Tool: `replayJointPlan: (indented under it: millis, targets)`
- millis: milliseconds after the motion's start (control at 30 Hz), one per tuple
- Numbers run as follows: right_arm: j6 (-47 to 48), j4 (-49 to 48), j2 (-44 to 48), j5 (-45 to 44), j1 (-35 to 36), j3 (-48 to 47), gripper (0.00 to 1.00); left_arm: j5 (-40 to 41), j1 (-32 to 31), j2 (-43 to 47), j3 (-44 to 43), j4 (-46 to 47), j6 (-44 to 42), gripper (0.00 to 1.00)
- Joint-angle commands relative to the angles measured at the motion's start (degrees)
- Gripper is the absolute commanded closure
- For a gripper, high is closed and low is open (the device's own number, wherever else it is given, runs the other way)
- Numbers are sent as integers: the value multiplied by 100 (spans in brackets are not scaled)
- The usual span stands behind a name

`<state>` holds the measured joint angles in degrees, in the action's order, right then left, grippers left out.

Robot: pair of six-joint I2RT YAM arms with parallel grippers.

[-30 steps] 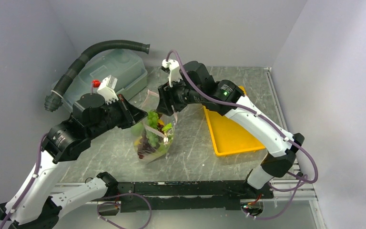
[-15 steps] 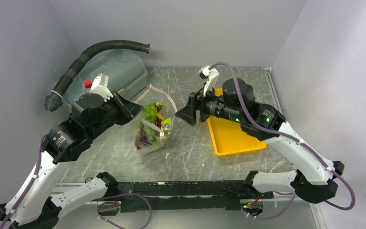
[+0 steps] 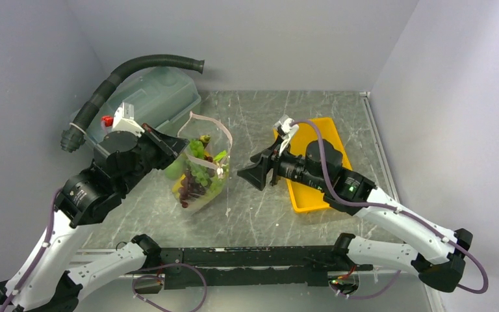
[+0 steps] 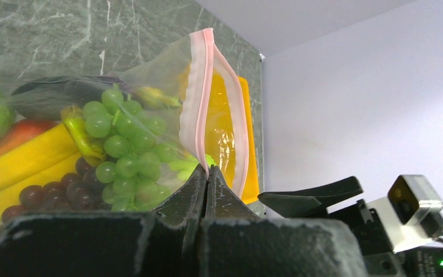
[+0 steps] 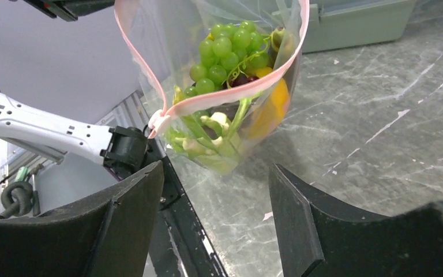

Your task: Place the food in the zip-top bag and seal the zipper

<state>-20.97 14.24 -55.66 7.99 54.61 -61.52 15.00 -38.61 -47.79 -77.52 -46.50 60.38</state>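
Note:
The clear zip-top bag hangs with its bottom clear of the table, its mouth gaping upward. Its pale pink zipper loops open at the top. The food lies inside: green grapes, yellow bananas, dark grapes and celery. My left gripper is shut on the zipper strip at the bag's left edge and holds it up. My right gripper stands open and empty to the right of the bag, apart from it, pointing at it.
A yellow tray lies under and behind the right arm. A translucent lidded tub with a black ribbed hose over it stands at the back left. Grey walls close in on three sides.
My right gripper has drawn back to the right and toward the front, and opened wider. My left gripper has shifted slightly left with the bag's edge still in it.

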Motion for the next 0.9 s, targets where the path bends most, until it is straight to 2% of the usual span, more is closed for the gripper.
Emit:
replayJointPlan:
  millis: [0,133,333,467,867]
  targets:
    - [323,-1637,196,-130,166,635,29,440,-13,243,28,815,512,100]
    - [795,-2518,85,-207,440,1042,27,763,-14,370,85,588,885,100]
    - [1344,-3127,-381,-419,810,1037,24,1091,-13,428,33,177,1320,100]
    - [1467,-3330,-737,-461,962,903,23,1168,-10,385,-52,-112,1573,100]
    - [1525,-3882,-1469,-853,1270,773,22,1306,-12,506,-95,-210,1661,100]
